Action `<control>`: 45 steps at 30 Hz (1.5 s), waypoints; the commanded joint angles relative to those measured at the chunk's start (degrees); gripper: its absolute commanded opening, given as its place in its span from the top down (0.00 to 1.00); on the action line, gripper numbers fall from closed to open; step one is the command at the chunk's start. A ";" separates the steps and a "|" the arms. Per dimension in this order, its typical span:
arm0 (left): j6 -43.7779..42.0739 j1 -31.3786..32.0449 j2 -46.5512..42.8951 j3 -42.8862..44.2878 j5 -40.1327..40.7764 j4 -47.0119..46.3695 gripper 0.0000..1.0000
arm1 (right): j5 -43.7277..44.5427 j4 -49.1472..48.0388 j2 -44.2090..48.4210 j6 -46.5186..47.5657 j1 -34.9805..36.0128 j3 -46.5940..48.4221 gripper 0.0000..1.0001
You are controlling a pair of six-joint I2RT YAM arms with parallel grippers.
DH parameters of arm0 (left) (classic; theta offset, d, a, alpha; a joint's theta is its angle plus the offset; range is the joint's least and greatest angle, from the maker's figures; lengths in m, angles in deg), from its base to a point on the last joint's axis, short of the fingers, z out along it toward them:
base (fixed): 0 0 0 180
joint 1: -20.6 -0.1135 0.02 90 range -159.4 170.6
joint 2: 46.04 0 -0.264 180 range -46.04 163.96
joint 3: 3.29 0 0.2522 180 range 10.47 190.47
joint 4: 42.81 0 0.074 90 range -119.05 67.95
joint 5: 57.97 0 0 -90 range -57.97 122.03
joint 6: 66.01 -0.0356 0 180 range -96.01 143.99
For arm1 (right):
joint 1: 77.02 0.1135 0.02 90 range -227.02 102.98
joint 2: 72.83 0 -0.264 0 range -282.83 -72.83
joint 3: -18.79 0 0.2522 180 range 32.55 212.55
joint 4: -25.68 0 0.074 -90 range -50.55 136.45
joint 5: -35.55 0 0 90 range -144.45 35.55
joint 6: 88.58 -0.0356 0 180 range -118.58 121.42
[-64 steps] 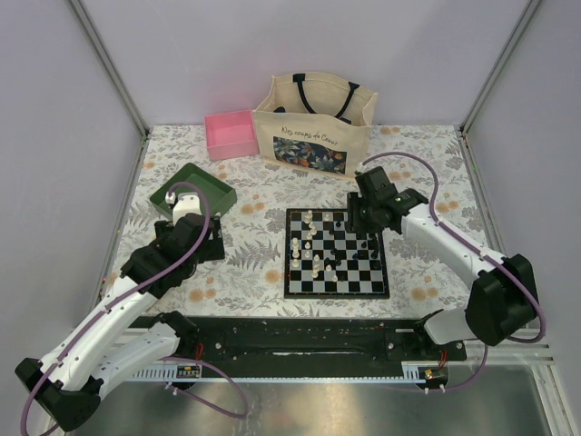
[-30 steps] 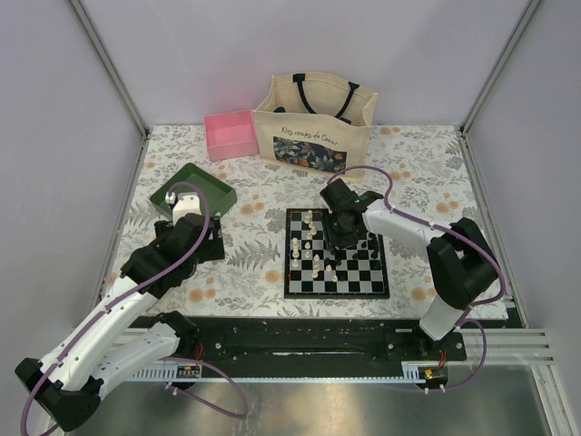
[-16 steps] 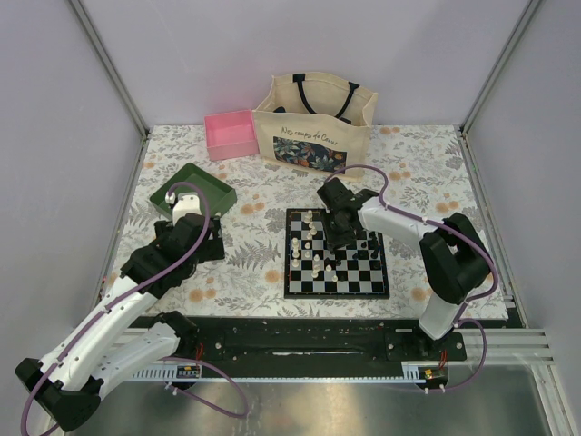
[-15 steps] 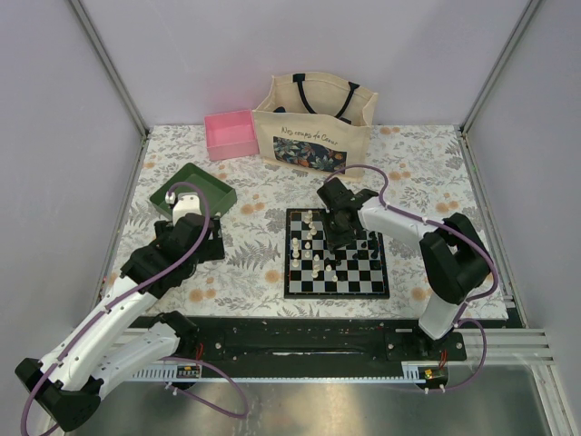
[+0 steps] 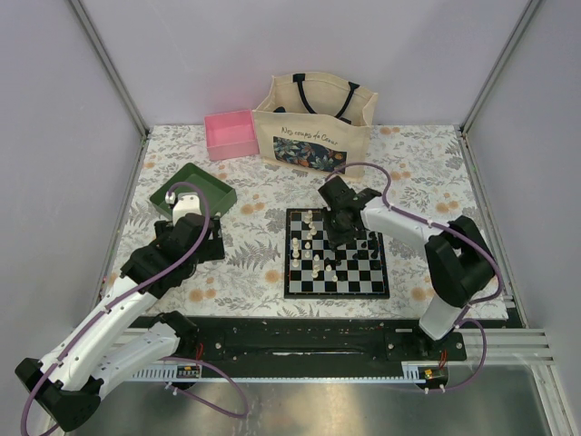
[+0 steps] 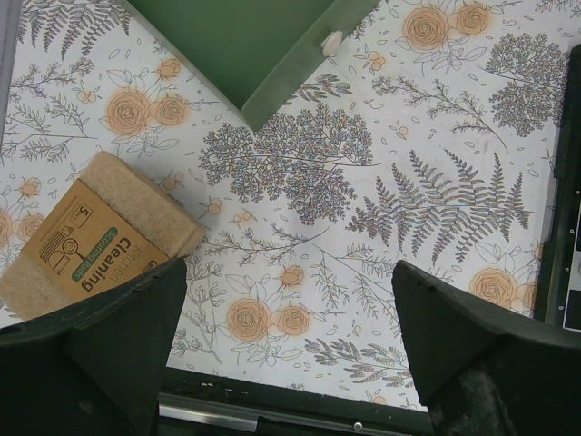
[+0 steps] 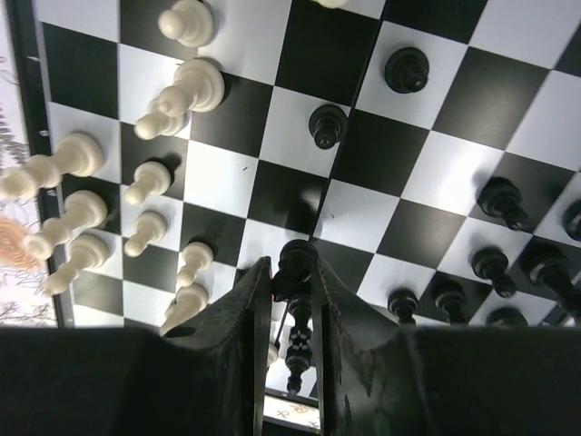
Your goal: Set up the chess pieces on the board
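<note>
The board [image 5: 290, 292] lies mid-table with cream and black chess pieces scattered on it. My right gripper [image 5: 341, 231] hangs over its back middle. In the right wrist view its fingers [image 7: 292, 272] press both sides of a black chess piece [image 7: 297, 258] standing on the board [image 7: 322, 50]. Cream pieces [image 7: 186, 86] stand along the left, black ones [image 7: 497, 196] at the right. My left gripper [image 6: 289, 272] stands open over the flowered cloth, nothing between its fingers; in the top view it [image 5: 186, 205] is left of the board.
A green tray [image 5: 192, 188] lies back left, its corner [image 6: 263, 82] ahead of the left gripper. A boxed sponge [image 6: 91, 238] lies by the left finger. A pink box [image 5: 231, 133] and a tote bag [image 5: 313, 123] stand at the back.
The right arm shifted a little and came down over the board's back middle, and its jaws narrowed onto the black piece. The left arm has not moved.
</note>
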 commanded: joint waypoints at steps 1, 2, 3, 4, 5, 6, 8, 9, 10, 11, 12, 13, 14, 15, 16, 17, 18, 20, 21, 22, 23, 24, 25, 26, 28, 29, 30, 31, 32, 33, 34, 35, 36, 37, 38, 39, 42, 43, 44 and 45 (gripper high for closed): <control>-0.87 -0.31 -0.17 1.74 -0.14 -1.75 0.01 | 2.63 0.10 7.78 0.05 0.54 0.39 0.79; -0.87 -0.22 -0.26 1.74 0.03 -1.75 0.01 | 2.98 0.10 9.71 -0.12 0.63 -0.22 0.79; -0.87 -0.22 -0.26 1.74 -0.05 -1.75 0.01 | 3.34 0.27 11.38 -0.21 0.54 -0.92 0.79; -0.78 -0.22 -0.26 1.74 -0.05 -1.66 0.01 | 3.86 0.45 12.79 -0.39 0.63 -1.71 0.79; -0.78 -0.22 -0.26 1.74 0.03 -1.75 0.01 | 4.30 0.62 14.46 -0.65 0.63 -2.68 0.79; -0.87 -0.22 -0.08 1.74 -0.14 -1.75 0.01 | 4.57 1.06 15.95 -0.82 0.54 -3.91 0.79; -0.87 -0.22 -0.08 1.74 -0.14 -1.66 0.01 | 5.53 1.68 19.99 -1.96 0.63 -6.80 0.79; -0.87 -0.22 -0.08 1.74 -0.14 -1.66 0.01 | 5.89 1.68 21.84 -2.84 0.54 -8.47 0.79; -0.87 -0.22 -0.08 1.83 -0.14 -1.75 0.01 | 6.41 1.85 24.12 -3.63 0.63 -10.31 0.79; -0.87 -0.22 -0.17 1.74 -0.06 -1.75 0.01 | 6.85 1.94 26.14 -4.42 0.54 -11.99 0.78; -0.87 -0.22 -0.17 1.83 -0.06 -1.66 0.01 | 7.38 2.20 28.43 -5.39 0.63 -13.92 0.78; -0.87 -0.22 -0.17 1.74 -0.14 -1.75 0.01 | 7.56 2.38 30.62 -6.18 0.63 -15.76 0.78; -0.87 -0.31 -0.26 1.74 -0.23 -1.75 0.01 | 7.47 2.73 32.47 -7.41 0.63 -17.17 0.78; -0.78 -0.22 -0.26 1.74 -0.32 -1.75 0.01 | 7.21 2.99 34.49 -8.20 0.63 -18.67 0.78; -0.78 -0.22 -0.26 1.74 -0.32 -1.75 0.01 | 6.95 3.43 35.90 -9.08 0.45 -19.90 0.78; -0.95 -0.22 -0.26 1.74 -0.41 -1.83 0.01 | 6.68 4.04 37.40 -9.87 0.54 -21.04 0.77; -1.13 -0.31 -0.26 1.74 -0.67 -2.01 0.01 | 6.68 4.75 38.63 -10.58 0.37 -22.10 0.77; -1.13 -0.22 -0.26 1.74 -0.67 -2.01 0.01 | 5.90 5.19 39.96 -11.46 0.02 -23.86 0.76; -1.13 -0.22 -0.35 1.74 -0.84 -2.01 0.01 | 5.98 5.28 40.14 -11.90 -0.34 -24.56 0.76; -1.13 -0.22 -0.35 1.66 -0.67 -2.01 0.01 | 5.72 5.37 39.88 -11.99 -0.69 -25.27 0.76; -1.13 -0.22 -0.43 1.66 -0.76 -2.01 0.01 | 5.28 5.37 39.61 -11.90 -1.39 -25.80 0.76; -1.13 -0.22 -0.43 1.65 -0.76 -2.01 0.01 | 4.75 5.37 39.09 -11.73 -2.26 -26.06 0.75; -1.13 -0.22 -0.43 1.65 -0.76 -2.01 0.01 | 3.70 5.28 38.65 -11.38 -3.23 -26.33 0.75; -1.13 -0.22 -0.43 1.65 -0.85 -2.01 0.01 | 2.82 5.11 38.21 -11.11 -4.37 -26.50 0.75; -1.13 -0.22 -0.44 1.65 -0.76 -2.10 0.01 | 0.98 4.32 38.03 -10.58 -6.57 -27.47 0.75; -1.04 -0.22 -0.43 1.74 -0.85 -2.01 0.01 | 0.45 4.05 38.03 -10.23 -7.71 -27.73 0.75; -1.13 -0.22 -0.43 1.66 -0.85 -2.01 0.01 | -0.52 3.79 38.12 -9.80 -9.03 -28.26 0.75; -0.96 -0.31 -0.52 1.74 -0.76 -2.01 0.01 | -1.31 3.53 38.20 -9.36 -10.00 -28.52 0.75; -1.04 -0.22 -0.52 1.66 -0.76 -2.10 0.01 | -1.93 3.35 38.20 -8.92 -10.88 -28.87 0.75; -1.04 -0.22 -0.44 1.57 -0.76 -2.01 0.01 | -3.50 3.17 38.12 -8.56 -11.67 -29.23 0.75; -1.04 -0.22 -0.43 1.57 -0.58 -2.01 0.01 | -4.04 2.91 38.12 -8.21 -12.20 -29.49 0.75; -1.04 -0.22 -0.35 1.57 -0.76 -2.01 0.01 | -4.22 2.82 37.94 -8.04 -12.64 -29.67 0.75; -1.04 -0.22 -0.26 1.57 -0.67 -2.01 0.01 | -4.48 2.73 37.77 -7.95 -12.99 -30.10 0.75; -1.04 -0.22 -0.26 1.57 -0.76 -2.10 0.01 | -4.66 2.38 37.68 -7.86 -13.26 -30.20 0.75; -0.96 -0.22 -0.26 1.65 -0.67 -2.01 0.01 | -5.18 1.95 37.59 -7.86 -13.61 -30.37 0.75; -1.04 -0.22 -0.08 1.65 -0.67 -2.01 0.01 | -5.45 1.68 37.59 -7.86 -13.78 -30.46 0.75; -1.13 -0.22 0.09 1.74 -0.76 -2.10 0.01 | -5.54 0.98 36.54 -7.68 -14.66 -30.29 0.75; -1.13 -0.31 0.09 1.74 -0.67 -2.10 0.01 | -5.54 0.80 36.19 -7.51 -14.84 -30.11 0.75; -1.04 -0.22 0.09 1.66 -0.76 -2.01 0.01 | -5.36 0.63 35.75 -7.42 -15.10 -30.02 0.75; -1.13 -0.22 0.01 1.74 -0.67 -2.01 0.01 | -5.36 0.71 35.39 -7.24 -15.45 -29.85 0.75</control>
